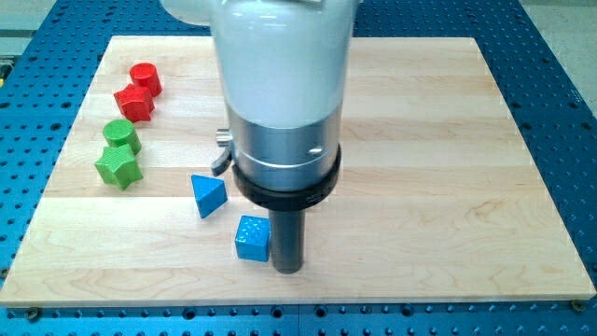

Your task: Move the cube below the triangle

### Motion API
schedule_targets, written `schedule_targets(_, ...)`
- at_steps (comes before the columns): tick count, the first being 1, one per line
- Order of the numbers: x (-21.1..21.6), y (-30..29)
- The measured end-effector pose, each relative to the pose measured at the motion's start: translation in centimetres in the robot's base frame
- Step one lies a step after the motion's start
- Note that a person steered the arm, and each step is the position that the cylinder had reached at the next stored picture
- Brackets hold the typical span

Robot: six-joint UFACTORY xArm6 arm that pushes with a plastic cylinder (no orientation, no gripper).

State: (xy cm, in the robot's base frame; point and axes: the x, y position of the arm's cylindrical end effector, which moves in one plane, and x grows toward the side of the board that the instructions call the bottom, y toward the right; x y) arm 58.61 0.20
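Note:
A blue cube [252, 238] lies on the wooden board [448, 187], near the view's bottom centre. A blue triangle [207, 195] lies just up and to the left of it, a small gap apart. My tip [287, 268] is the lower end of the dark rod, right beside the cube's right side, touching or almost touching it. The arm's large white and silver body [284, 93] hangs above and hides the board behind it.
At the view's left stand a red cylinder [145, 78], a red star-shaped block [133, 103], a green cylinder [121, 135] and a green star-shaped block [118, 167]. The board rests on a blue perforated table [560, 112].

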Motion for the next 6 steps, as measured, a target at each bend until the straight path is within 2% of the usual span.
schedule_targets(1, -0.7, 0.2)
schedule_targets(3, -0.2, -3.5)
schedule_targets(4, 0.6, -6.8)
schedule_targets(5, 2.5, -7.0)
schedule_targets(6, -3.6, 2.2)
